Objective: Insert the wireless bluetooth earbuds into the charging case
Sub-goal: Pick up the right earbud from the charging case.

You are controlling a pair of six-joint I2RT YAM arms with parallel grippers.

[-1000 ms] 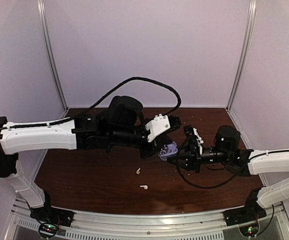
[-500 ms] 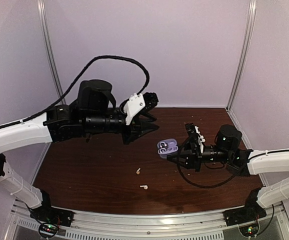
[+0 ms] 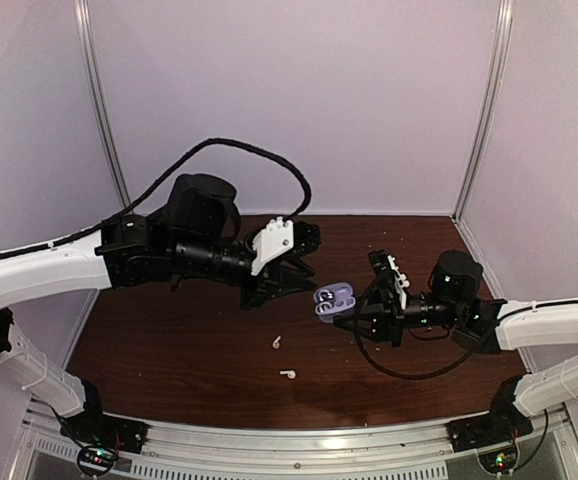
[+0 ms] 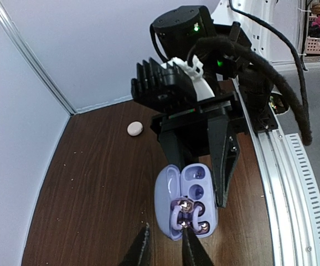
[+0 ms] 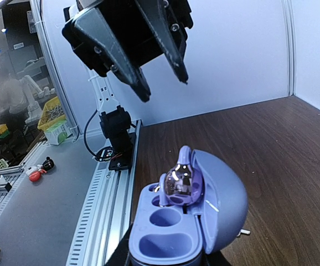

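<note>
2 white earbuds (image 3: 277, 341) (image 3: 287, 374) on table (image 3: 169, 350) — 1 purple case (image 4: 168, 188), R fingers (image 4: 225, 160)

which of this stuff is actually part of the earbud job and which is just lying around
Job: purple charging case, open, held in the right gripper; purple earbuds sitting in it; two white earbuds loose on the table; left gripper, open, near the case.
Lying about: whitish oval object on the table near the wall.
</note>
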